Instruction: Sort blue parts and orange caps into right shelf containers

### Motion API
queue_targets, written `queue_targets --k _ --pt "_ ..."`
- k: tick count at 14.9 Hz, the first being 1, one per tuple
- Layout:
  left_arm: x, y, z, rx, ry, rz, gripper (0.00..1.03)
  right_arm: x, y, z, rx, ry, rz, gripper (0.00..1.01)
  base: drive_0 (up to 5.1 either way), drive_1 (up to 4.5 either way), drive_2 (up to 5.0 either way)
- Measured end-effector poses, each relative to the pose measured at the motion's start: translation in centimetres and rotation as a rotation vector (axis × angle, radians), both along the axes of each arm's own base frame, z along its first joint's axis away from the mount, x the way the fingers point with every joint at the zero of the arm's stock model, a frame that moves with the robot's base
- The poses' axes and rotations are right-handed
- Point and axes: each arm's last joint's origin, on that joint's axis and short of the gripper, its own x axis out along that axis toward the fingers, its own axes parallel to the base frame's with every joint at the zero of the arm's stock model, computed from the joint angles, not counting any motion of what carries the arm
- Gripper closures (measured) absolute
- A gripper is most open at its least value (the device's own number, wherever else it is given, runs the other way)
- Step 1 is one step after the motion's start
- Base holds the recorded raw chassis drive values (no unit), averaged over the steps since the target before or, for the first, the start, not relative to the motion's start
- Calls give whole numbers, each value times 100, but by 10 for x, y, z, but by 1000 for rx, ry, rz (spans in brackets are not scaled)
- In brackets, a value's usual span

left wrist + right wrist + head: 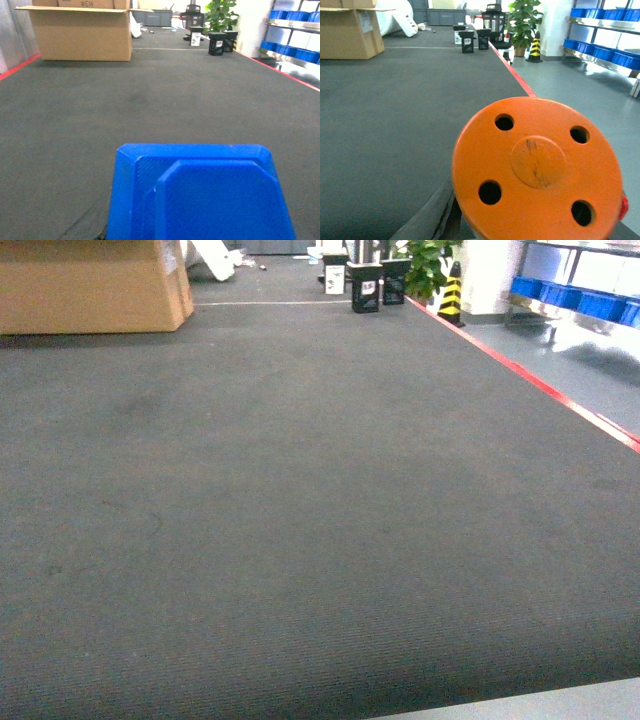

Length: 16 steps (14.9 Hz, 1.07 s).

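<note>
Neither pincer shows its own fingers in any view, so whether each is clenched or released cannot be told directly. The left wrist view is filled at its bottom edge by a blue part (210,195), an angular moulded block with bevelled corners and a raised inner step, sitting right under the camera. The right wrist view is filled the same way by an orange cap (537,170), a round disc with four holes and a scuffed central boss. Both pieces ride so close to the lenses that they are probably held, though the grip itself is hidden.

Both look like hard, stiff plastic: light, rigid, unlikely to break, and fairly smooth (so a pinch across a flat face could slip). The blue part is best taken across its straight side walls, the cap across its rim rather than on its face.

Beyond them stretches a dark grey conveyor belt, bounded on its right edge by a red line (540,385). At the belt's far left corner stands an open cardboard box (90,285); its inside is not visible. Past the red line, at the far right, a metal shelf (570,315) carries blue containers (585,300), whose contents cannot be made out from here.
</note>
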Motion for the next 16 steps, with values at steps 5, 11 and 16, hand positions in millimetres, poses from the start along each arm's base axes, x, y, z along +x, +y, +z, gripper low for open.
queue_targets --k 5,11,16 --pt "0 0 0 0 0 0 60 0 0 0 0 0 0 57 -154 -154 -154" --pt "0 0 0 0 0 0 60 0 0 0 0 0 0 57 -167 -167 -167" --pt "0 0 0 0 0 0 60 0 0 0 0 0 0 57 -163 -163 -163"
